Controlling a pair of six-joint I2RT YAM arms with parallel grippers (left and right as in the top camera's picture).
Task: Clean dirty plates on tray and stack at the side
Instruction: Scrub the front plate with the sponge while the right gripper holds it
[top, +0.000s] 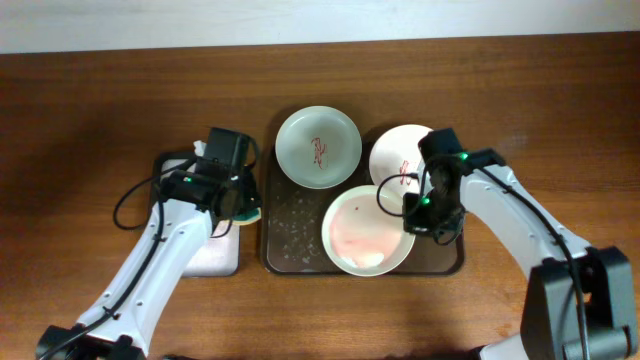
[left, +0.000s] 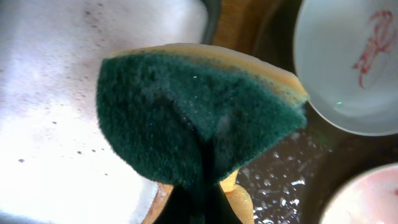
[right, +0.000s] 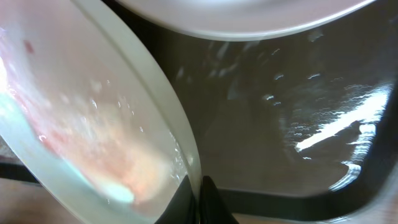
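Observation:
Three plates lie on the dark tray (top: 290, 245). A pale green plate (top: 318, 147) with a red smear sits at the back left; it also shows in the left wrist view (left: 348, 62). A white plate (top: 395, 152) with red marks sits at the back right. A third plate (top: 365, 232), pinkish with suds, is tilted at the front. My right gripper (top: 415, 215) is shut on its rim (right: 193, 180). My left gripper (top: 240, 205) is shut on a green and yellow sponge (left: 199, 118), over the gap between the sponge tray and the dark tray.
The small white-lined sponge tray (top: 215, 255) with foam stands left of the dark tray, also in the left wrist view (left: 50, 93). The dark tray floor (right: 298, 124) is wet with suds. Brown table (top: 100, 110) surrounds both.

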